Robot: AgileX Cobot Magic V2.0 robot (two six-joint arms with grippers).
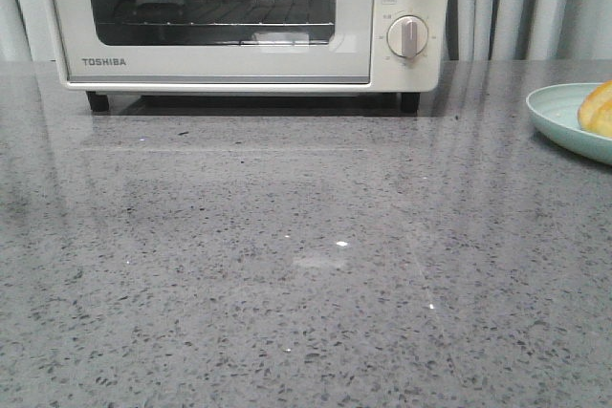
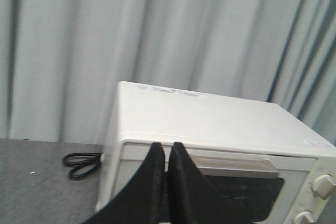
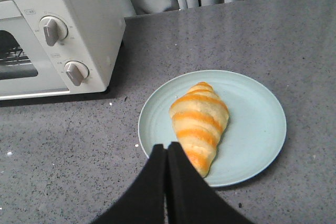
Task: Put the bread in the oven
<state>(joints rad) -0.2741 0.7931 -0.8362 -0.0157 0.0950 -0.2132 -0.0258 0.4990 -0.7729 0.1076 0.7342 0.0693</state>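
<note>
The bread (image 3: 199, 123) is a golden-yellow croissant-shaped roll lying on a pale green plate (image 3: 262, 124); in the front view only its edge (image 1: 599, 109) shows at the far right on the plate (image 1: 559, 112). The cream-white Toshiba oven (image 1: 239, 64) stands at the back left with its glass door closed; it also shows in the left wrist view (image 2: 210, 119) and the right wrist view (image 3: 89, 19). My right gripper (image 3: 166, 148) is shut and empty, above the plate's near rim beside the bread. My left gripper (image 2: 164, 147) is shut and empty, in front of the oven's upper front edge.
The grey speckled countertop (image 1: 287, 265) spreads in front of the oven. A black cord loop (image 2: 81, 163) lies left of the oven. Pale curtains (image 2: 157, 30) hang behind. Round knobs (image 3: 53, 29) run down the oven's right side.
</note>
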